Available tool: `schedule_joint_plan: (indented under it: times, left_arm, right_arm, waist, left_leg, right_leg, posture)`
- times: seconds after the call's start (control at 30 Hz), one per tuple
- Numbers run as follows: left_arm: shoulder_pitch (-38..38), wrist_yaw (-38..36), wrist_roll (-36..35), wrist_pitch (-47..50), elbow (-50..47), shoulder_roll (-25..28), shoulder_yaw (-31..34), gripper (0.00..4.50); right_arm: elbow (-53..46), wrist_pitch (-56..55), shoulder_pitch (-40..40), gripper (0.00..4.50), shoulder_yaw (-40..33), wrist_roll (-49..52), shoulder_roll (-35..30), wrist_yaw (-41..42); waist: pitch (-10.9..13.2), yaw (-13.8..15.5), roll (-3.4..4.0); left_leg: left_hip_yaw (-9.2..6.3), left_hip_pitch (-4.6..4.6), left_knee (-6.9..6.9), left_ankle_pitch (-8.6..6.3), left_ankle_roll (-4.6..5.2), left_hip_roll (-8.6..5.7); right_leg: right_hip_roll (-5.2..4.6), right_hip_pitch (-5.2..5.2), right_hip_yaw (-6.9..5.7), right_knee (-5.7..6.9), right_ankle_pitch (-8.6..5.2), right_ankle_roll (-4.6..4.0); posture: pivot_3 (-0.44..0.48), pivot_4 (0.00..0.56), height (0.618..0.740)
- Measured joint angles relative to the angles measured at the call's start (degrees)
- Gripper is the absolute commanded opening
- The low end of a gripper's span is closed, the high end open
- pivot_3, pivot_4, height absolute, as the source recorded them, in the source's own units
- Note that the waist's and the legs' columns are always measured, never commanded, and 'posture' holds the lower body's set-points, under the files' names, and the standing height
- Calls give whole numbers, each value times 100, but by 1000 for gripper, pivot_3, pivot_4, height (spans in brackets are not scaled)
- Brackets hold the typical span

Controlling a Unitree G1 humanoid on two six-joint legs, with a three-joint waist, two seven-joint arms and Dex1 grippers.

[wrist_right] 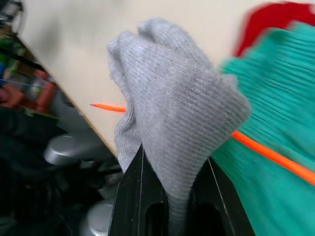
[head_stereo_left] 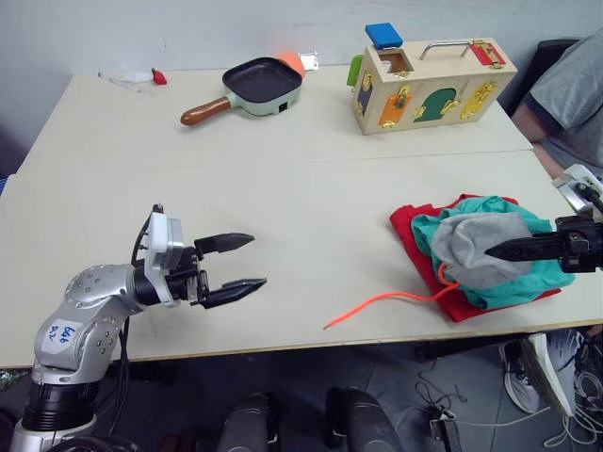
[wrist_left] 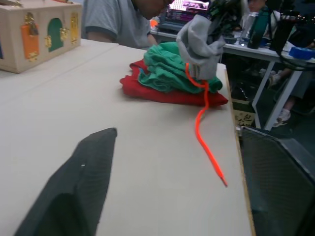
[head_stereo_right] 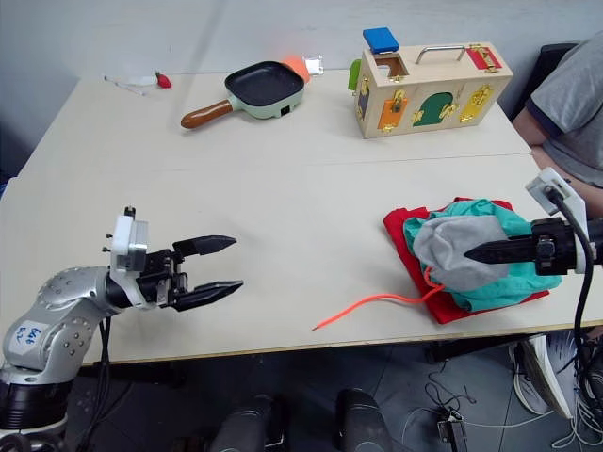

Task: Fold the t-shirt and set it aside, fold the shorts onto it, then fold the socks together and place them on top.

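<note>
Left eye view, items listed from the robot's left to its right.

Left gripper (head_stereo_left: 243,262): hovering low over bare counter (head_stereo_left: 311,179), jaws parted and empty, well apart from the clothes.

Frying pan (head_stereo_left: 261,83) and wooden latch box (head_stereo_left: 435,83): far side of the counter, not involved.

Orange drawstring (head_stereo_left: 382,303): trails loose from the shorts toward the near edge.

T-shirt (head_stereo_left: 415,240): red, folded, bottom layer of the pile at the right near corner.

Shorts (head_stereo_left: 513,282): teal, lying on the t-shirt, bunched rather than neatly flat.

Socks (head_stereo_left: 476,250): grey bundle on top of the shorts, pinched in the right gripper (wrist_right: 170,196), whose jaws are closed on the knit.

Person's sleeve (head_stereo_left: 570,85): at the far right edge, cut off.

Step in hand, by judgement: the last one, setting the socks on the pile. Next move calls for lowering the bundle squarely onto the shorts, then loosening the jaws without dragging the pile.

Hard to make out: whether the bundle holds one sock or both; whether it rests on the shorts or hangs just above; the right arm is cut by the frame edge.
</note>
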Motion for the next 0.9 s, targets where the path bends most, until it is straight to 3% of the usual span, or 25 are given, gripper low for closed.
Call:
schedule_joint_plan:
  times: [0.17, 0.33, 0.43, 0.47, 0.63, 0.83, 0.9]
  left_arm:
    - [-5, 108, -114, 234, -209, -24, -92, 4500]
    - [-53, 131, -99, 258, -215, -16, -90, 4500]
    - [-163, 158, -66, 187, -207, -12, -81, 4500]
    - [-164, 153, -72, 191, -207, 14, -79, 4500]
    - [-46, 149, -102, 309, -196, 216, 105, 4500]
    - [202, 17, -87, 303, -111, 463, 315, 4500]
    - [319, -134, -103, 362, -86, 635, 336, 4500]
  right_arm:
    - [1945, -1282, -1057, 3, 788, -1336, 642, 53]
    - [3445, -2679, -1693, 3, 751, -2212, 1273, -445]
    - [3893, -2862, -1826, 3, 586, -2389, 1572, -958]
    - [3953, -2848, -1849, 718, 565, -2457, 1585, -958]
    - [3988, -2756, -1931, 2313, 326, -2613, 1371, -705]
    - [3465, -2632, -1978, 4468, -33, -2613, 574, -110]
    - [3011, -2291, -1788, 4492, -54, -2286, 277, -10]
  waist:
    - [9, 1, 17]
    - [11, 13, 21]
    - [11, 14, 21]
    - [11, 14, 21]
    - [14, 18, 25]
    - [21, 13, 38]
    - [21, 12, 38]
  left_leg:
    - [16, -1, 5, 11, -10, 0]
    - [14, -2, 13, 17, -17, 2]
    - [15, -5, 24, 17, -15, 2]
    - [15, -7, 25, 17, -15, 2]
    - [12, -7, 27, 16, -14, 3]
    - [11, -6, 23, 12, -16, 4]
    - [10, -6, 19, 11, -17, 6]
  right_leg:
    - [1, -11, 12, 11, 1, -3]
    - [5, -14, 8, 21, 1, -3]
    - [5, -12, 8, 22, 1, -2]
    - [5, -11, 9, 22, 1, -2]
    - [4, -10, 9, 22, 1, -2]
    - [4, -13, 8, 23, 1, -3]
    - [4, -16, 8, 22, 1, -3]
  posture:
    - [0, 150, 740]
    - [0, 150, 740]
    - [0, 150, 740]
    - [0, 150, 740]
    - [0, 150, 740]
    - [0, 150, 740]
    - [0, 150, 740]
